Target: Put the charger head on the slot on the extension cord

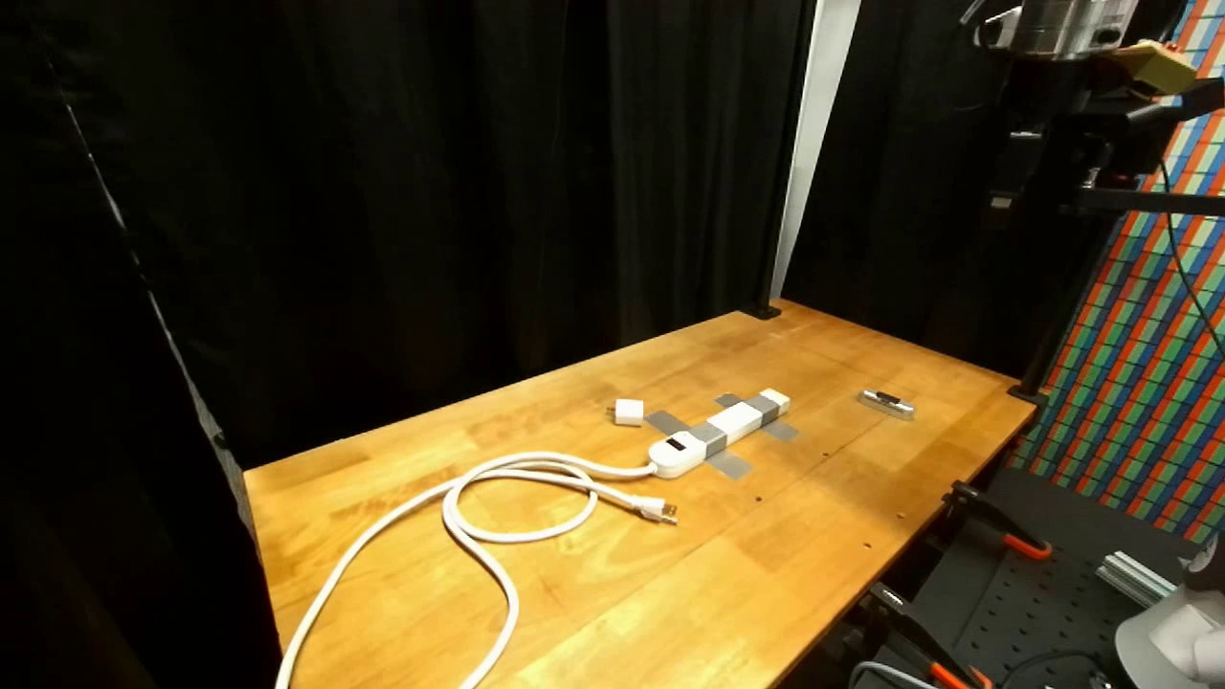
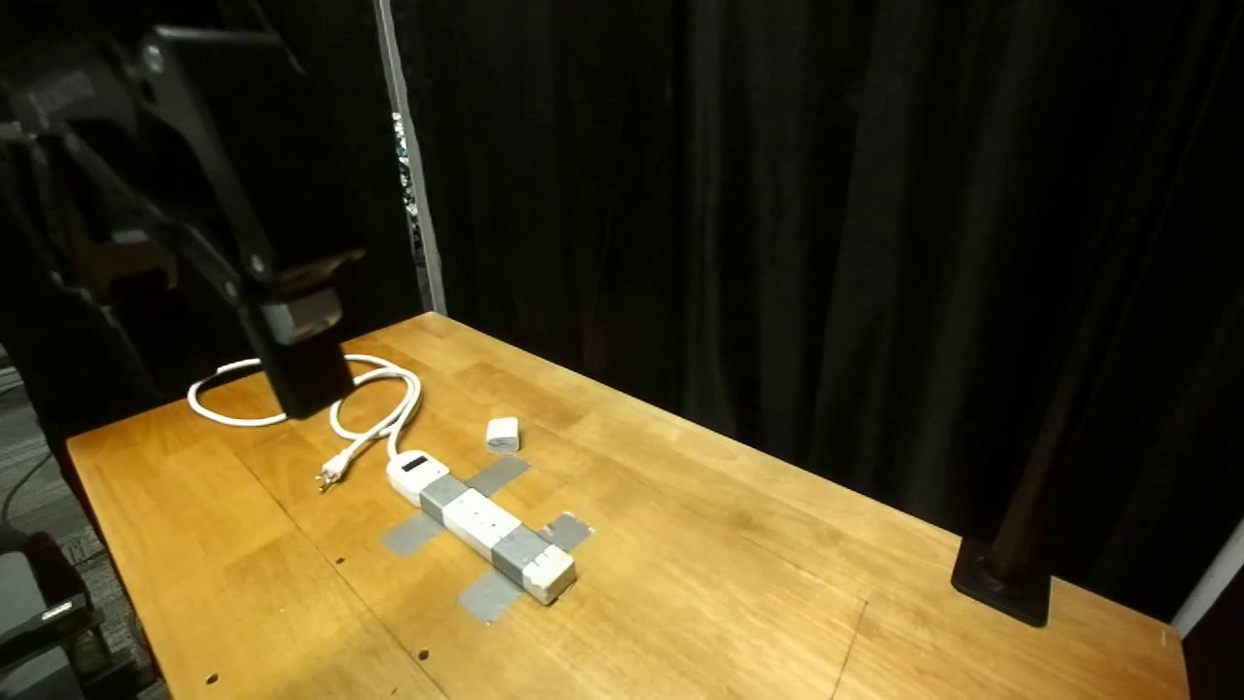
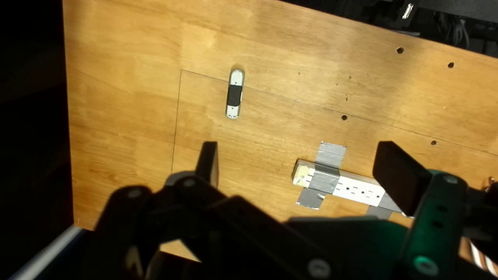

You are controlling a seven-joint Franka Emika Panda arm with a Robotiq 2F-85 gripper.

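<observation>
Spread wide and empty, the claw (image 3: 299,159) hangs high, well apart from the power strip (image 1: 735,421). The charger (image 1: 629,412) lies on the tabletop (image 1: 670,593) beside the strip, toward its cable (image 1: 517,538), touching neither. It should be light, stiff and slightly slippery, best pinched by its sides, prongs (image 1: 610,411) clear. Off the strip's other end sits a small bar (image 3: 234,95).

A robotics lab: a black two-fingered robot gripper (image 3: 297,159) hangs above a wooden worktable (image 1: 622,593) drilled with small holes (image 3: 344,117). Black curtains (image 1: 431,211) hang behind the worktable in both exterior views. In an exterior view, orange-ended clamps (image 1: 997,520) sit at its edge, next to a dark perforated plate (image 1: 1043,586). Grey duct tape (image 3: 330,153) holds down a white power strip (image 1: 735,419).
</observation>
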